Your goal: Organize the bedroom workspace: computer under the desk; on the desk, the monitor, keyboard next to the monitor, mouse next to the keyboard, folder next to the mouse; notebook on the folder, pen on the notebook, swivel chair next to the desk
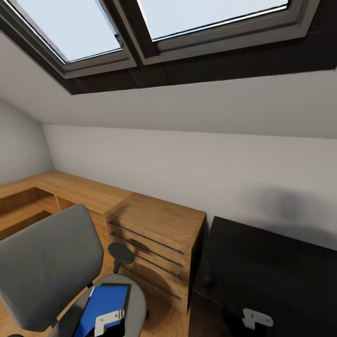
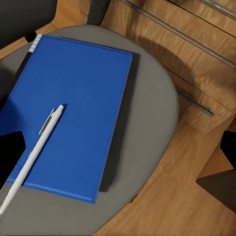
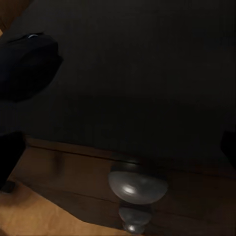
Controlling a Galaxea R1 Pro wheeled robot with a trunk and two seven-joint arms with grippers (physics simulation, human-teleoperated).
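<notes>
From the head camera I had the swivel chair (image 1: 47, 262) at about eight o'clock, its grey back tilted toward me and one black armrest pad (image 1: 120, 252) sticking up beside the seat. The folder (image 1: 103, 306) lay flat on that seat, bright blue, with a dark edge along one side. My left gripper (image 1: 108, 320) hung right over the folder's near end; I could only see its pale bracket there. In the left wrist camera the fingertips (image 2: 11, 157) sat wide at the two edges of the frame with nothing between them, so that tool was released. That same camera showed a white pen (image 2: 34, 155) lying slantwise on the folder (image 2: 73, 113), its clip up, touching the cover.

At six o'clock stood a light-wood drawer chest (image 1: 154, 243) with long dark bar handles, set against the white wall under the sloped roof windows (image 1: 140, 28).

At four o'clock was the desk (image 1: 276, 267), glossy black, a narrow gap away from the side of the chest. The mouse (image 1: 208, 279) sat near the desk's front left corner. My right gripper (image 1: 256, 319) hovered at the desk's front edge; the right wrist camera showed the mouse (image 3: 27, 64), a round silver drawer knob (image 3: 137, 184) and dark tips far apart, holding nothing.
</notes>
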